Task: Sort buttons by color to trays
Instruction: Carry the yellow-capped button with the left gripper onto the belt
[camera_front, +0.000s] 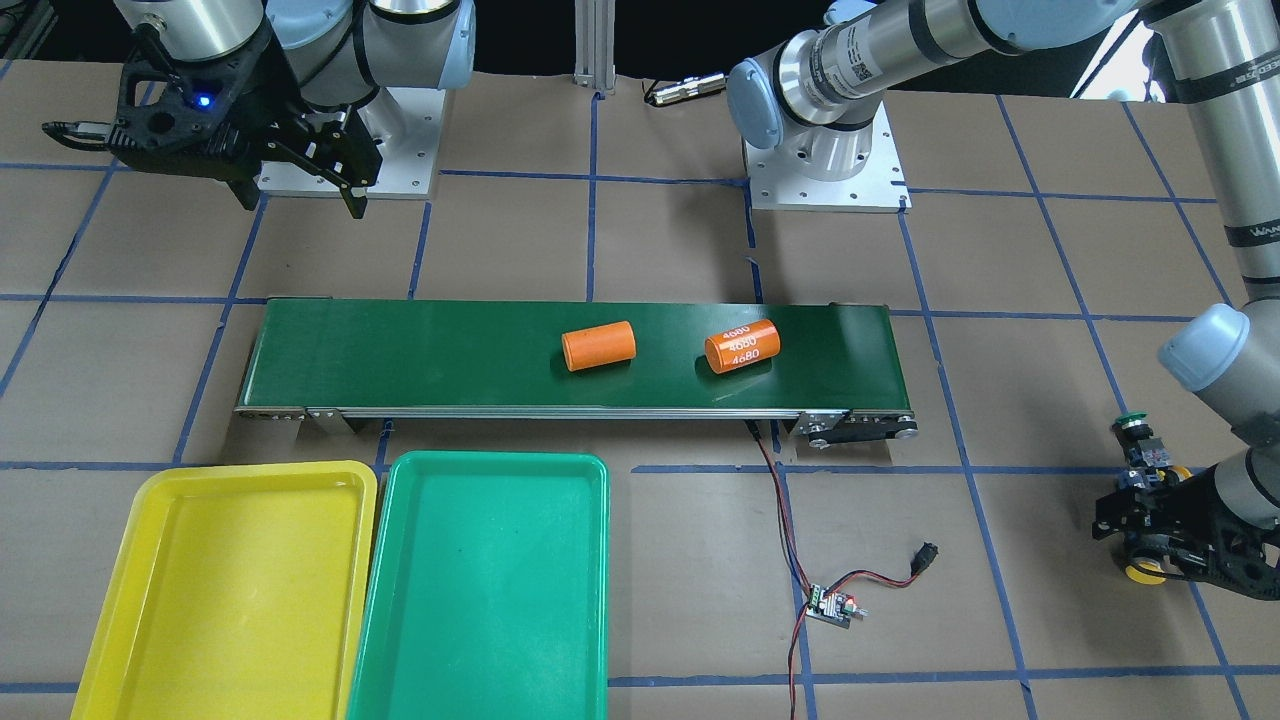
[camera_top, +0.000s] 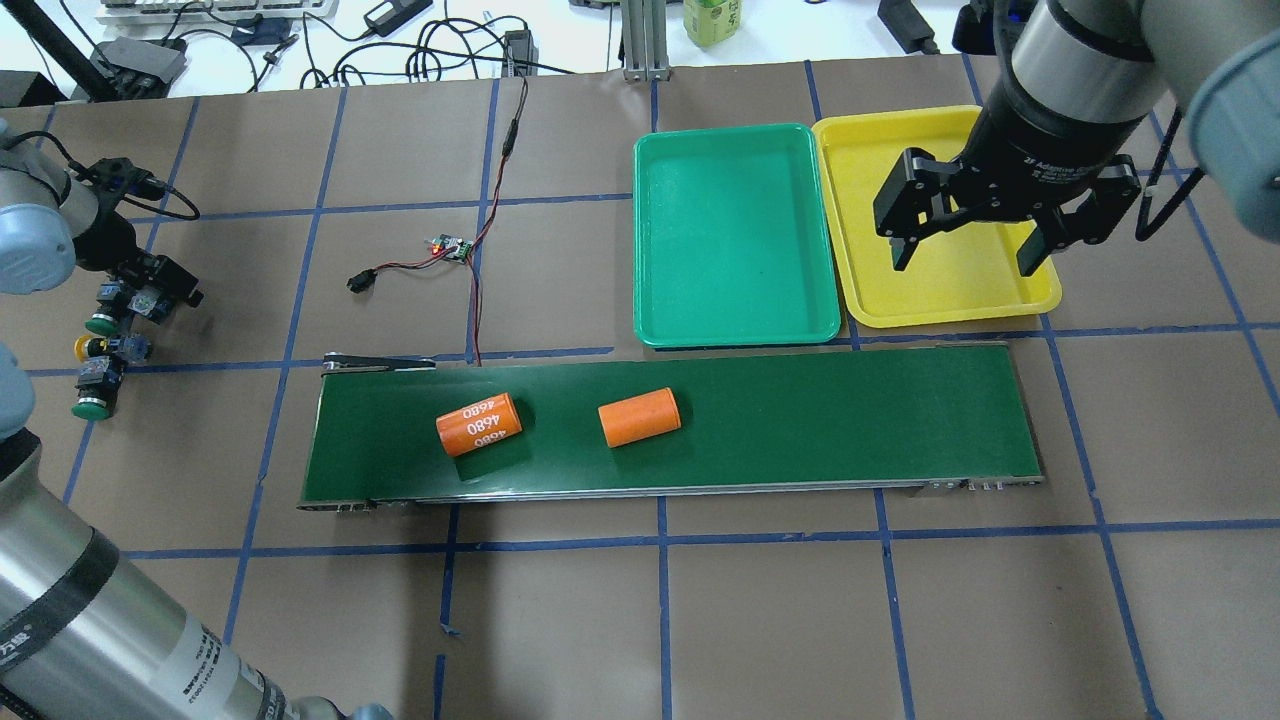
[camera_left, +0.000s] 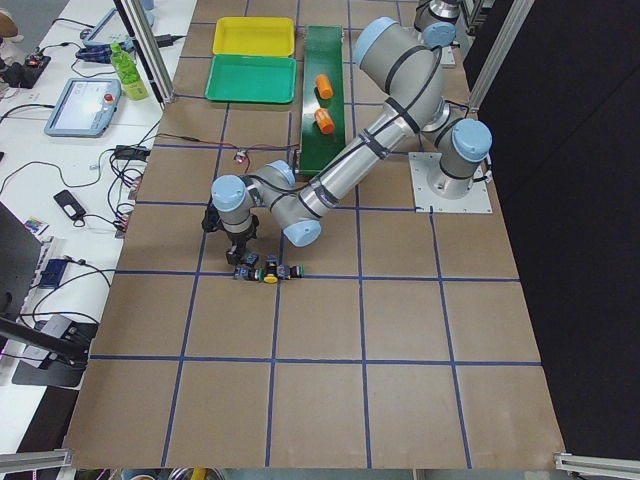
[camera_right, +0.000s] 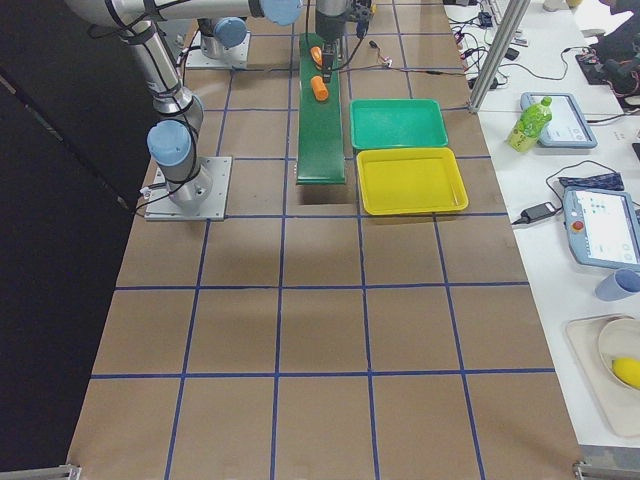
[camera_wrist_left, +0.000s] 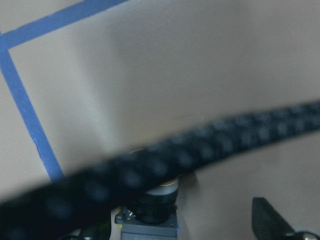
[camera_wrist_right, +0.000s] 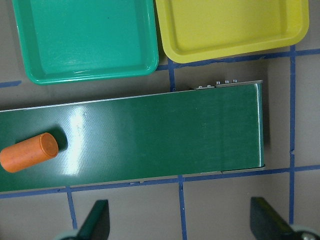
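Overhead exterior view has all the buttons (camera_top: 90, 348) bunched together on the table (camera_top: 600, 620), off the left end of the conveyor belt (camera_top: 850, 420). None of them are on the belt. I count two green caps and a yellow one there, and the arm hides the rest.

The left gripper (camera_front: 1135, 515) is down in that bunch. In its wrist view the fingers stand spread wide with one button (camera_wrist_left: 150, 210) low between them, so nothing is pinched yet. A blurry cable (camera_wrist_left: 200, 150) crosses that shot and hides the cap colour.

Handling guess: these look like small, light, hard plastic. The domed cap is probably slick, so I'd squeeze the flat sides of the blocky body. They sit so close that a finger could easily knock a neighbour.

The right gripper (camera_top: 965, 255) hangs up high near the belt's right end, jaws wide apart and empty.

The green tray (camera_top: 735, 230) and yellow tray (camera_top: 930, 290) sit side by side just past the belt's far edge, toward its right end. Both have nothing in them. Two orange cylinders (camera_top: 479, 424) lie on the belt, and I'd leave those alone.
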